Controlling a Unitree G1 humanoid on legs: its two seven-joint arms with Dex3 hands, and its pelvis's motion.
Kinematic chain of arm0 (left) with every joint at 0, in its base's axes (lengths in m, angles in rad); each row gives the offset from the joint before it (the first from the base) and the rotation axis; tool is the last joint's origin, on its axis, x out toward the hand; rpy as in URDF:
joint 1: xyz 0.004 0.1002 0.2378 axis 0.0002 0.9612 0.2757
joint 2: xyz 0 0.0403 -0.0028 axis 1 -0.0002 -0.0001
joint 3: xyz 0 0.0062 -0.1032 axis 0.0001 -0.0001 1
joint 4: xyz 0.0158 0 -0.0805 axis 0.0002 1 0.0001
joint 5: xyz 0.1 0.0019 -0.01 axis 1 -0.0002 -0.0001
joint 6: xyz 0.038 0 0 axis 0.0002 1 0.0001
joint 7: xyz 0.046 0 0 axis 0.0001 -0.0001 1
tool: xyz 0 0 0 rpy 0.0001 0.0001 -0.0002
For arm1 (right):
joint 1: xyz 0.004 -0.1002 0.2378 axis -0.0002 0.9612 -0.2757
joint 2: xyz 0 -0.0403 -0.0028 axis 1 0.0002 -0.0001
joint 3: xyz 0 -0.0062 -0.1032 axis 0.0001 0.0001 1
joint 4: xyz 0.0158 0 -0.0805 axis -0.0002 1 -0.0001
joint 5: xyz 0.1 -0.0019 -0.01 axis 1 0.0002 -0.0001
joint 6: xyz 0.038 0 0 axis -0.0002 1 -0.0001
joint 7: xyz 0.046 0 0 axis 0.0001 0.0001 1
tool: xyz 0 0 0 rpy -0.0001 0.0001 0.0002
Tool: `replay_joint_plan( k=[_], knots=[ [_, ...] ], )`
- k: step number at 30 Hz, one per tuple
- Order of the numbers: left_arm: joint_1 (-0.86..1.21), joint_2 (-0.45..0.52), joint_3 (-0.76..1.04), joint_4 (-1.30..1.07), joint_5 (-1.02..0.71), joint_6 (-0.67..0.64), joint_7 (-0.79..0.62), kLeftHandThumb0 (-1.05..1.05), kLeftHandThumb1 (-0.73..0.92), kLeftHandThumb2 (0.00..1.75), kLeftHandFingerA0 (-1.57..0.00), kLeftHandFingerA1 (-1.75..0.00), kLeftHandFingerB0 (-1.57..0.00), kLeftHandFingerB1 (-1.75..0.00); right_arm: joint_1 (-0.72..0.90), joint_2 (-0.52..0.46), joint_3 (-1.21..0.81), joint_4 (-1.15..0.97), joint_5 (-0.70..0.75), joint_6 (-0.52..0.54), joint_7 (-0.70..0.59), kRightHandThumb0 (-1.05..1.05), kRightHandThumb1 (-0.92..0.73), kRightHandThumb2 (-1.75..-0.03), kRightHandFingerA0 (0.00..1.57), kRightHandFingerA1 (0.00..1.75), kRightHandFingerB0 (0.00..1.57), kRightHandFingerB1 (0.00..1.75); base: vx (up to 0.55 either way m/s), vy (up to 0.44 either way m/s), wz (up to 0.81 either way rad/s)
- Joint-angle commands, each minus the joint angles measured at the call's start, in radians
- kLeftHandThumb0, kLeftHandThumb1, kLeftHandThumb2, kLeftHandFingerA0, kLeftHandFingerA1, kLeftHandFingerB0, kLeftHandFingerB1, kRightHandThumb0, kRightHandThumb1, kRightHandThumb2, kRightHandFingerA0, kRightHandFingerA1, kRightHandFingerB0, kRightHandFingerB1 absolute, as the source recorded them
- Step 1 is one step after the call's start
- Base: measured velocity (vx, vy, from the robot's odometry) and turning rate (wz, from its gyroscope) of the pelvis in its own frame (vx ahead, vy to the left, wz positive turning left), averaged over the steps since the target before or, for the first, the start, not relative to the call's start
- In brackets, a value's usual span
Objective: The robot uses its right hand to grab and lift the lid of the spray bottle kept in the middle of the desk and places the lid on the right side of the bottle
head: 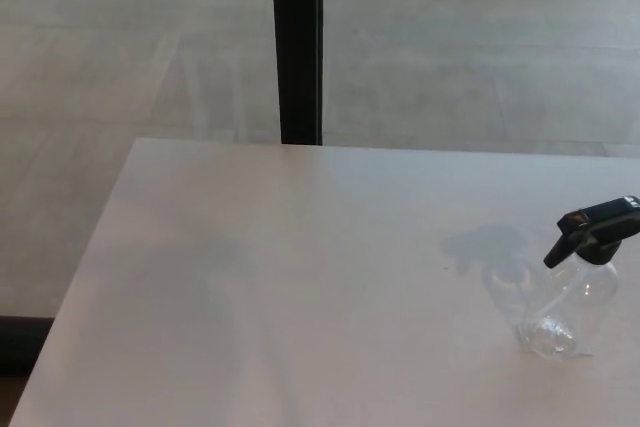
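Standing capped, spray bottle point(572, 305) on desk point(300, 277).

Lid point(597, 225) clipped at right edge

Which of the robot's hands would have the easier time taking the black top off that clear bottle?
Probably the right. Neither hand shows yet, but the spray bottle with its black lid stands near the picture's right edge, the robot's right side.
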Motion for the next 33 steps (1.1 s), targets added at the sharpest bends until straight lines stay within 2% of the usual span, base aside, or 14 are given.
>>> replay_joint_plan(
  k=[1, 2, 3, 4, 5, 6, 8, 9, 11, 12, 18, 22, 27, 33],
  knots=[
    [0.002, 0.013, 0.004, 0.008, -0.019, -0.007, 0.019, -0.59, 0.67, 0.60, -0.67, -0.57, -0.56, -0.45, -0.108, -0.042, 0.187, -0.334, -0.026, 0.057, 0.141, -0.77, -0.53, -0.87, 0.22, 0.49, 0.07, 0.39, 0.00, 0.000, 0.00],
    [0.002, 0.013, 0.001, 0.010, -0.016, -0.011, 0.014, -0.58, 0.68, 0.61, -0.66, -0.55, -0.54, -0.45, -0.130, -0.054, 0.259, -0.363, -0.064, 0.036, 0.192, -0.78, -0.52, -0.89, 0.18, 0.48, 0.07, 0.39, 0.00, 0.000, 0.00],
    [0.002, 0.013, 0.004, 0.011, -0.019, -0.011, 0.011, -0.58, 0.68, 0.60, -0.65, -0.55, -0.53, -0.45, -0.146, -0.038, 0.284, -0.386, -0.025, 0.055, 0.240, -0.76, -0.50, -0.84, 0.15, 0.45, 0.08, 0.40, 0.00, 0.000, 0.00],
    [0.006, 0.012, 0.007, 0.007, -0.024, -0.011, 0.005, -0.60, 0.68, 0.61, -0.65, -0.59, -0.53, -0.46, -0.150, -0.049, 0.322, -0.404, -0.055, 0.047, 0.258, -0.74, -0.66, -0.60, 0.20, 0.35, 0.12, 0.29, 0.00, 0.000, 0.00],
    [0.009, 0.012, 0.005, 0.004, -0.023, -0.013, 0.002, -0.59, 0.69, 0.60, -0.65, -0.58, -0.53, -0.46, -0.151, -0.056, 0.353, -0.424, -0.077, 0.045, 0.269, -0.76, -0.52, -0.86, 0.13, 0.45, 0.05, 0.37, 0.00, 0.000, 0.00],
    [0.009, 0.012, 0.001, 0.006, -0.018, -0.012, 0.002, -0.58, 0.69, 0.61, -0.64, -0.59, -0.53, -0.45, -0.162, -0.064, 0.424, -0.453, -0.103, 0.030, 0.333, -0.71, -0.48, -0.87, 0.04, 0.40, 0.04, 0.32, 0.00, 0.000, 0.00],
    [0.009, 0.012, 0.001, 0.009, -0.017, -0.010, 0.004, -0.58, 0.68, 0.60, -0.63, -0.56, -0.52, -0.44, -0.176, -0.074, 0.487, -0.471, -0.129, 0.030, 0.376, -0.76, -0.48, -0.85, 0.04, 0.44, 0.03, 0.33, 0.00, 0.000, 0.00],
    [0.008, 0.011, 0.003, 0.011, -0.018, -0.017, 0.005, -0.59, 0.68, 0.60, -0.65, -0.58, -0.54, -0.46, -0.184, -0.087, 0.524, -0.492, -0.148, 0.063, 0.398, -0.38, -0.31, -0.93, 0.00, 0.51, 0.00, 0.49, 0.00, 0.000, 0.00],
    [0.006, 0.010, 0.005, 0.009, -0.020, -0.012, 0.014, -0.58, 0.67, 0.60, -0.66, -0.59, -0.55, -0.46, -0.195, -0.085, 0.583, -0.477, -0.196, 0.031, 0.418, -0.37, -0.30, -0.92, 0.03, 0.51, 0.00, 0.48, 0.00, 0.000, 0.00],
    [0.008, 0.009, 0.007, 0.009, -0.022, -0.015, 0.011, -0.58, 0.67, 0.60, -0.65, -0.57, -0.54, -0.46, -0.196, -0.076, 0.606, -0.453, -0.205, 0.008, 0.426, -0.71, -0.59, -0.59, 0.18, 0.34, 0.19, 0.27, 0.00, 0.000, 0.00],
    [0.008, 0.016, 0.000, 0.002, -0.015, -0.015, 0.009, -0.57, 0.69, 0.61, -0.66, -0.59, -0.54, -0.46, -0.144, -0.083, 0.696, -0.547, -0.215, 0.065, 0.454, -0.66, -0.60, -0.58, 0.23, 0.43, 0.25, 0.28, 0.00, 0.000, 0.00],
    [0.005, 0.022, -0.001, 0.009, -0.014, -0.015, 0.002, -0.58, 0.69, 0.60, -0.64, -0.57, -0.52, -0.45, -0.130, -0.086, 0.728, -0.545, -0.232, 0.042, 0.460, -0.67, -0.63, -0.59, 0.27, 0.43, 0.24, 0.29, 0.00, 0.000, 0.00],
    [0.004, 0.022, 0.002, 0.008, -0.017, -0.007, 0.004, -0.56, 0.69, 0.61, -0.64, -0.56, -0.52, -0.45, -0.109, -0.090, 0.769, -0.540, -0.255, 0.009, 0.478, -0.66, -0.63, -0.59, 0.43, 0.46, 0.31, 0.32, 0.00, 0.000, 0.00],
    [0.017, 0.019, -0.006, -0.003, -0.012, -0.019, -0.001, -0.58, 0.70, 0.61, -0.63, -0.58, -0.51, -0.44, -0.101, -0.114, 0.806, -0.572, -0.301, 0.015, 0.519, -0.79, -0.70, -0.61, 0.36, 0.49, 0.32, 0.31, 0.00, 0.000, 0.00]
  ],
)
